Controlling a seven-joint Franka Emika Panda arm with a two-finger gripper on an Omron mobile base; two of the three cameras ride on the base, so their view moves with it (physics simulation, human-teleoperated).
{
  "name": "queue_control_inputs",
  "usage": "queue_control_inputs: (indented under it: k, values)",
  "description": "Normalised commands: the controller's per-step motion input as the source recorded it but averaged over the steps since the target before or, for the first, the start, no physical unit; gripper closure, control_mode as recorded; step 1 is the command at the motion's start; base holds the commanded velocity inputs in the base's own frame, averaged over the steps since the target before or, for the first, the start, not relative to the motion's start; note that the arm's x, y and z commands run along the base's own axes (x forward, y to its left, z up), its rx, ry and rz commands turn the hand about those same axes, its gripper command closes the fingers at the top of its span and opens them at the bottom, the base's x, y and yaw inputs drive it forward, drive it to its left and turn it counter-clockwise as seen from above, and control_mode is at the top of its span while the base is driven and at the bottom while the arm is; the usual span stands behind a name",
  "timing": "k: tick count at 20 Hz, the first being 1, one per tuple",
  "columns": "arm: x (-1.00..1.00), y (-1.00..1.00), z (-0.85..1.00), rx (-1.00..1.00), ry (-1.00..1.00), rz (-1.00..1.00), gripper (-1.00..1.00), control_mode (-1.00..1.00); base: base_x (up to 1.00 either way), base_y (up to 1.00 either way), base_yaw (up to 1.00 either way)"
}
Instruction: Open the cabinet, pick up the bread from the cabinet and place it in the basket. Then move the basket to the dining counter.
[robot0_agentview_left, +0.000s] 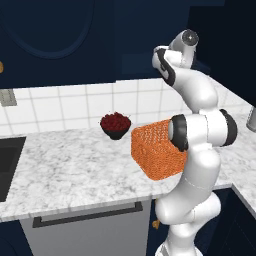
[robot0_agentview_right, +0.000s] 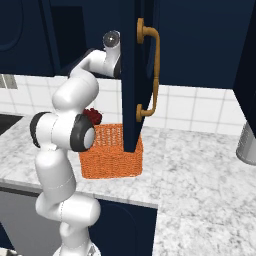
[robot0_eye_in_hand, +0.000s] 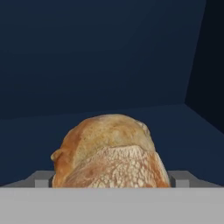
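Bread (robot0_eye_in_hand: 111, 151) is sitting right at the hand camera, tan crusty bun on the dark navy shelf inside the cabinet (robot0_agentview_right: 131, 75). Gripper (robot0_eye_in_hand: 113, 178) is standing spread wide, one grey fingertip (robot0_eye_in_hand: 41, 179) showing on each side of the bun; whether the tips are touching it, and whether it is gripped, cannot tell.

Right base view is showing the cabinet door swung open toward the camera, brass handle (robot0_agentview_right: 151, 70) on its face, door edge standing in front of the basket (robot0_agentview_right: 111, 152) and hiding part of its right side. Arm is reaching up past the door on its left side into the cabinet; wrist is going behind the door.

Left base view is giving the basket (robot0_agentview_left: 155, 149) partly covered by the arm's elbow, orange mesh sitting on the marble worktop (robot0_agentview_left: 75, 170). Dark bowl of red berries (robot0_agentview_left: 115, 124) is sitting just behind the basket against the white tile wall (robot0_agentview_left: 65, 107). Grey front with dark bar handle (robot0_agentview_left: 87, 215) is running below the worktop, sink edge (robot0_agentview_left: 10, 165) well left of the basket. Right base view is catching just a sliver of the berries above the basket and a grey metal canister (robot0_agentview_right: 247, 142) well right of it.
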Motion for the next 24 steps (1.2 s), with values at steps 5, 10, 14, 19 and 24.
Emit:
queue_control_inputs:
  k: [5, 10, 14, 19, 24]
  values:
    - [-0.13, 0.08, -0.07, 0.00, -0.01, 0.00, 1.00, -1.00, 0.00, 0.00, 0.00]
    - [-0.64, 0.28, -0.01, 0.00, -0.11, 0.00, 1.00, -1.00, 0.00, 0.00, 0.00]
    - [-0.85, 0.26, 0.04, 0.00, -0.08, 0.00, 1.00, -1.00, 0.00, 0.00, 0.00]
    - [-0.93, 0.34, 0.46, -0.01, 0.01, -0.01, 1.00, -1.00, 0.00, 0.00, 0.00]
    - [-0.83, 0.20, 0.82, 0.00, 0.08, -0.01, 1.00, -1.00, 0.00, 0.00, 0.00]
